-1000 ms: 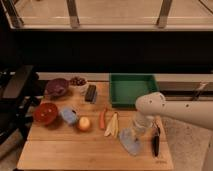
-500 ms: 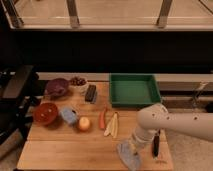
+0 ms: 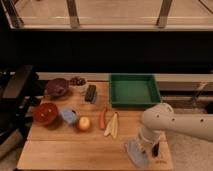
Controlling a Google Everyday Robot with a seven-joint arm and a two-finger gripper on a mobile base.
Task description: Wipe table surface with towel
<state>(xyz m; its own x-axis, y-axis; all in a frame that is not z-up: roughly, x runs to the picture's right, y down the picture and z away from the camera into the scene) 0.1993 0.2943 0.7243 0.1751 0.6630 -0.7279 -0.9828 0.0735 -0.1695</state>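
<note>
The table surface [image 3: 65, 147] is a light-brown wooden plank top. The grey-blue towel [image 3: 136, 152] lies flat near its front right edge. My white arm reaches in from the right and bends down over the towel. My gripper [image 3: 145, 146] sits at the towel's right side, pressed down onto it or just above it; the arm hides most of it.
A green tray [image 3: 133, 90] stands at the back right. A dark brush [image 3: 90, 93], purple bowl [image 3: 57, 87], red bowl [image 3: 45, 113], light-blue block [image 3: 68, 115], an apple [image 3: 84, 122], a carrot [image 3: 103, 118] and a banana [image 3: 112, 124] lie left of centre. A dark utensil [image 3: 156, 148] lies by the towel.
My arm has swung toward the front edge. The towel has slid with it from mid-right of the table toward the front edge.
</note>
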